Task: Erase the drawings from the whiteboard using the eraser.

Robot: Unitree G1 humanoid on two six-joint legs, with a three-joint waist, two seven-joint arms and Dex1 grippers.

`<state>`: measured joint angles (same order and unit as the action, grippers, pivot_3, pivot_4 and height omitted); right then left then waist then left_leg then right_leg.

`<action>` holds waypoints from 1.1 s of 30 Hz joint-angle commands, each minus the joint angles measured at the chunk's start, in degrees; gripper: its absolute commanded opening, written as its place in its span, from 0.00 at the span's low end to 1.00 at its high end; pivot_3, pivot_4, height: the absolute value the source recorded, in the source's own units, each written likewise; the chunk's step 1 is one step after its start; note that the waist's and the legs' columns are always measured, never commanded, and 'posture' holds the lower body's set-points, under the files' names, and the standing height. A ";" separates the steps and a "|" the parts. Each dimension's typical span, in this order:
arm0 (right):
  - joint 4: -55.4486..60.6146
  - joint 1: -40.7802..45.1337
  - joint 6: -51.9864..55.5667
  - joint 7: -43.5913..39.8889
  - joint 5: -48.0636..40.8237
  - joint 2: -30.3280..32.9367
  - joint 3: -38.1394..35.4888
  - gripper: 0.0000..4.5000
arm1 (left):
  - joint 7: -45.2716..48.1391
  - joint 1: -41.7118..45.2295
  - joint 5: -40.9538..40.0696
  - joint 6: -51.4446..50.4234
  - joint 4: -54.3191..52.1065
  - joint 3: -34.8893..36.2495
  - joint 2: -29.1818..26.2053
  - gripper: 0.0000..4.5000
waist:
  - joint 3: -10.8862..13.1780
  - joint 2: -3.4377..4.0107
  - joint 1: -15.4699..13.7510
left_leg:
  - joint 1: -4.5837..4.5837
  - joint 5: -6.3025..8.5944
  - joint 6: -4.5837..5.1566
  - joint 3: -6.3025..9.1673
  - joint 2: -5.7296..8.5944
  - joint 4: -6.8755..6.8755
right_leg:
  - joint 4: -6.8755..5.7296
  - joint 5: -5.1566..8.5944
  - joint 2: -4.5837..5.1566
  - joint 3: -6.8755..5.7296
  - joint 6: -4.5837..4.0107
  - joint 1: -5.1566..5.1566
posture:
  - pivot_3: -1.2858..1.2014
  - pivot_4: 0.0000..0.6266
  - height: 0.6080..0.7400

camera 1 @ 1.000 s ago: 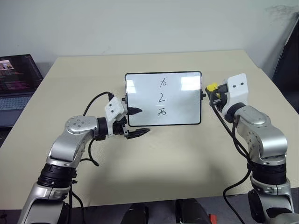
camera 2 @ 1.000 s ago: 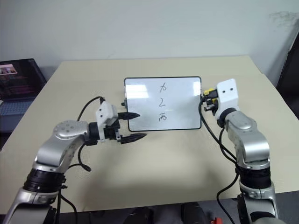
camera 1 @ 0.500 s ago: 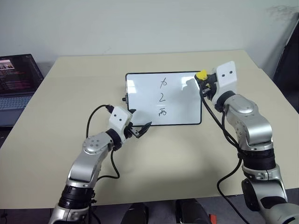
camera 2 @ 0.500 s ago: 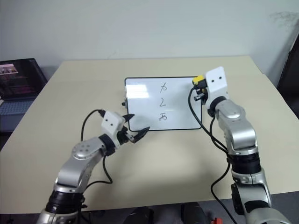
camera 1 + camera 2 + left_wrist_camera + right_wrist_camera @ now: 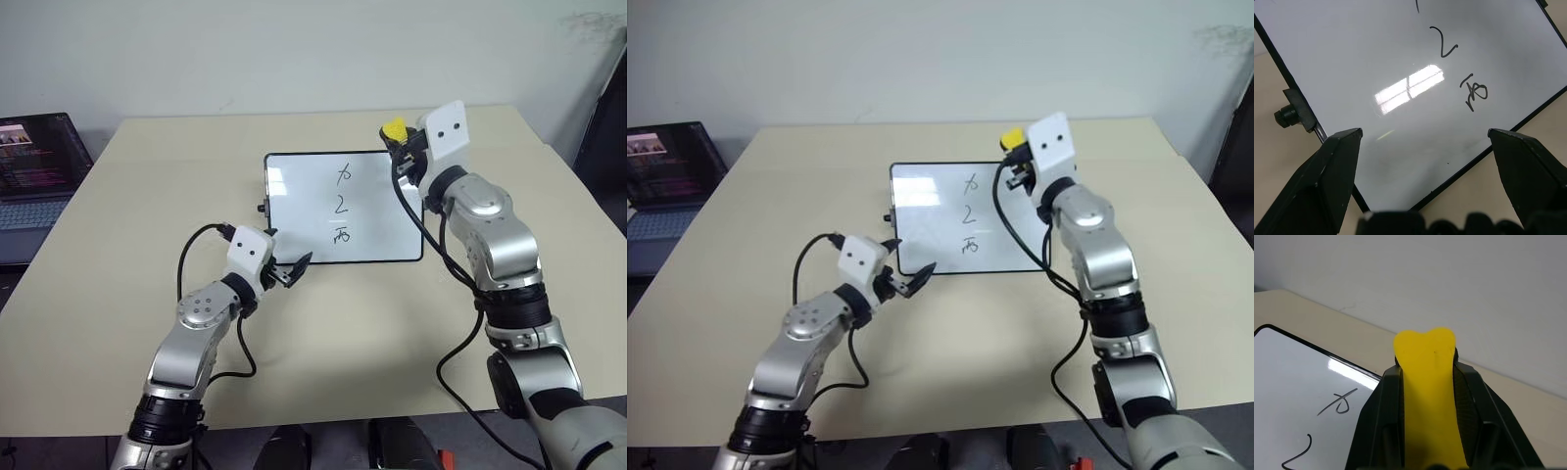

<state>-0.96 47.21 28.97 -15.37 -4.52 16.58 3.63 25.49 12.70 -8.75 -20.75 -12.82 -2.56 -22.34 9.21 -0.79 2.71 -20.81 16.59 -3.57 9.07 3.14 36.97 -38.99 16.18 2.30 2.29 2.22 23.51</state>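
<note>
The small glossy white board with a thin black frame (image 5: 343, 208) stands upright on the beige table (image 5: 118, 245), three dark marker scribbles (image 5: 340, 206) down its middle. The right gripper (image 5: 396, 142) pinches the yellow eraser block (image 5: 393, 129) above the board's top right corner. The left gripper (image 5: 294, 268), fingers spread, hovers at the bottom left corner.

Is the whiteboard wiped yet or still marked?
Still marked: all three drawings remain on the whiteboard; the eraser is held above its top edge.

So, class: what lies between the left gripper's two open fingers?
In the left wrist view, the whiteboard's bottom corner and bare white surface; the drawings lie farther in.
</note>
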 commanded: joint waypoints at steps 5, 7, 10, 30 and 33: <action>-0.96 2.42 -3.56 -1.31 0.90 -0.47 -0.21 0.23 | -0.37 0.35 0.43 2.40 -0.23 0.75 0.44 1.00 | 0.00 0.00 0.04 | 0.00 0.00 0.00 -0.01 0.00 0.00 | 0.00 0.00 0.00 0.00 0.00 0.00 | 0.52 0.24 1.00; -1.93 2.79 -4.31 -1.75 1.12 -1.01 0.33 0.23 | -0.40 0.26 0.46 2.88 0.20 0.65 0.63 1.00 | 0.00 0.00 0.06 | 0.00 0.00 0.00 0.00 -0.01 0.00 | 0.00 0.00 0.00 0.00 0.00 0.00 | 0.52 0.24 1.00; -2.89 3.12 -5.27 -2.24 1.67 -1.78 0.94 0.23 | -0.38 0.08 0.56 3.37 0.65 0.59 0.82 1.00 | 0.00 0.00 0.08 | 0.01 0.00 0.00 -0.01 -0.01 0.00 | 0.00 0.00 0.00 0.00 0.00 0.00 | 0.52 0.24 1.00; -20.38 7.84 -11.92 -3.52 8.15 -6.36 7.02 0.23 | -0.21 -1.23 1.05 4.87 1.91 2.65 -0.35 1.00 | 0.00 0.00 0.28 | 0.00 0.00 -0.01 0.01 0.00 0.00 | -0.01 -0.01 0.00 0.00 -0.01 0.03 | 0.52 0.24 1.00; -23.96 9.56 -12.81 -3.26 9.25 -6.48 6.96 0.23 | -0.48 -1.44 0.96 4.23 1.10 2.89 -0.47 1.00 | 0.00 0.00 0.34 | 0.00 -0.01 -0.01 0.00 -0.01 -0.01 | -0.01 -0.01 0.00 0.00 -0.01 0.04 | 0.52 0.24 1.00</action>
<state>-24.38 54.69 17.94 -18.73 3.86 10.15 10.64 25.53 11.46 -7.74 -17.01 -10.10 -1.26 -22.33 9.21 -0.79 3.05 -20.81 16.59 -3.58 9.07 3.13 36.96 -38.99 16.17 2.30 2.29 2.21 23.55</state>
